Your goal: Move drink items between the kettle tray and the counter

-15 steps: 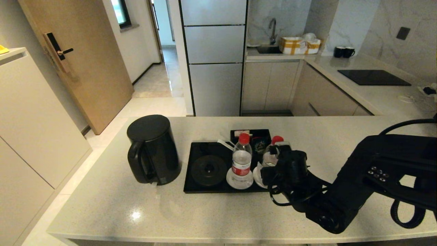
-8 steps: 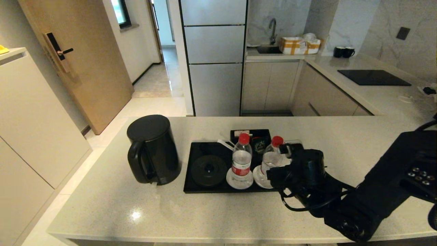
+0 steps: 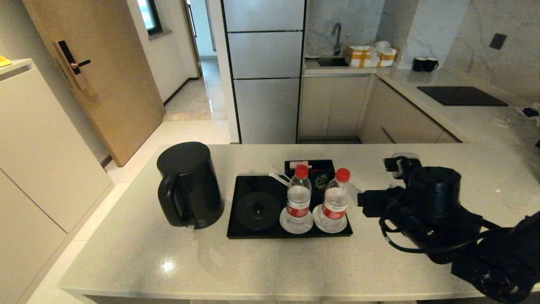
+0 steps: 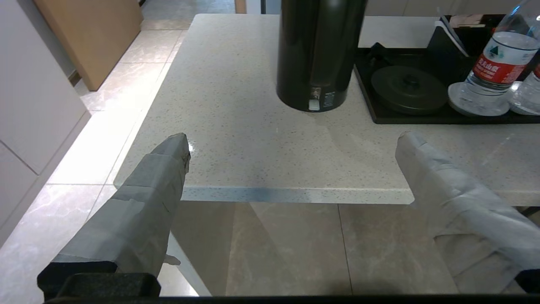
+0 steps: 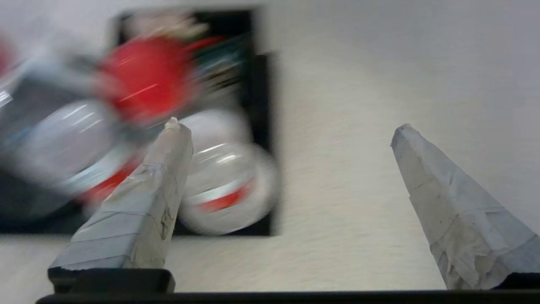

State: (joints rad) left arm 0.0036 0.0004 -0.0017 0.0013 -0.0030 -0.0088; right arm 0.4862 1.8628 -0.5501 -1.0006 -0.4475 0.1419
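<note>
A: What is laid out, largest thing first?

B: The counter (image 3: 270, 261) fills the lower half of the head view. At its centre the kettle tray (image 3: 253, 233) is set, with the black kettle (image 3: 189, 184) just beside it at nine o'clock, off its round base. Two red-capped water bottles (image 3: 298, 197) (image 3: 335, 202) are stood upright side by side on white saucers (image 3: 296, 223) at the tray's near right corner.

A: What has just changed?

B: A second ago the right-hand bottle was hidden behind the right gripper (image 3: 379, 185). That gripper has since been drawn away to three o'clock of the tray, and the bottle is left standing alone on its saucer. The jaws are spread wide with nothing between them (only bare stone shows between the taped fingers (image 5: 139, 211) in the right wrist view). The placing of this bottle on the tray looks finished.

A: And the left gripper?

B: The left gripper (image 4: 291, 177) is parked below the counter's near edge at seven o'clock, fingers wide apart, nothing held.

A: Where is free room?

B: Bare counter lies at three o'clock of the tray, under the withdrawing arm, and along the near strip at six o'clock. The tray's right rim sits close to the bottle, so a sideways sweep could tip it. At nine o'clock the kettle blocks the way.
</note>
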